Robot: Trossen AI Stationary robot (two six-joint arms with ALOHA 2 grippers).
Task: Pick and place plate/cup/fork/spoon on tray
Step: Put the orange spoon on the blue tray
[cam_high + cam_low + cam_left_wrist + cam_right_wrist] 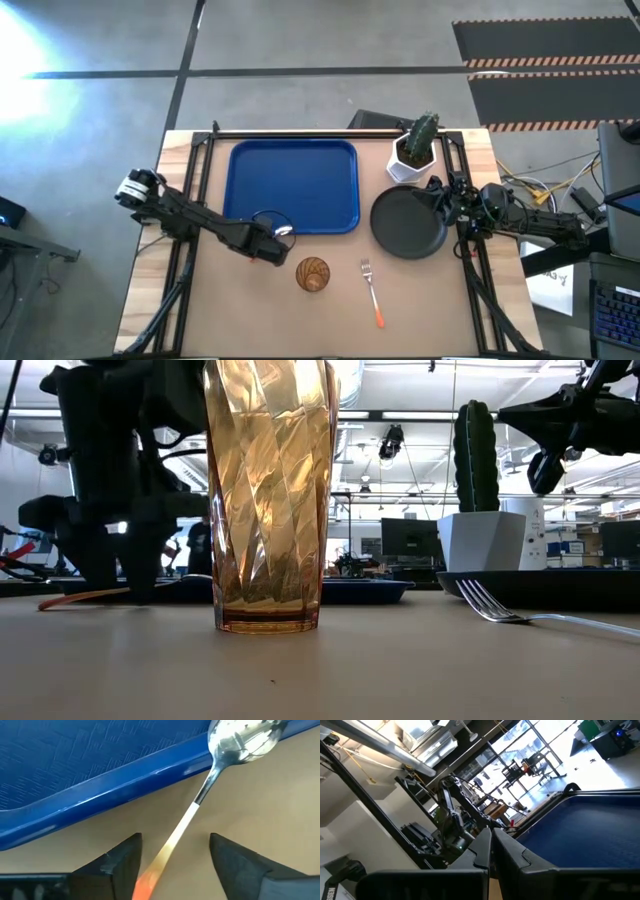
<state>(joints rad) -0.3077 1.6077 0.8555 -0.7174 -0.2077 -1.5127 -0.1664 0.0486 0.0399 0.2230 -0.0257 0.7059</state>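
Note:
The spoon (210, 785) lies on the table, its silver bowl (245, 740) resting on the near rim of the blue tray (293, 186) and its orange handle end on the table. My left gripper (172, 865) is open, one finger on each side of the handle, with gaps showing. The black plate (408, 222) lies right of the tray. My right gripper (432, 190) is shut and empty above the plate's far right rim, and shows raised in the low view (545, 470). The amber cup (313, 273) and the fork (372, 290) are on the table near the front.
A white pot with a green cactus (418, 150) stands at the far right, just behind the plate. In the low view the cup (268, 495) stands close to the camera, the fork's tines (490, 605) to its right.

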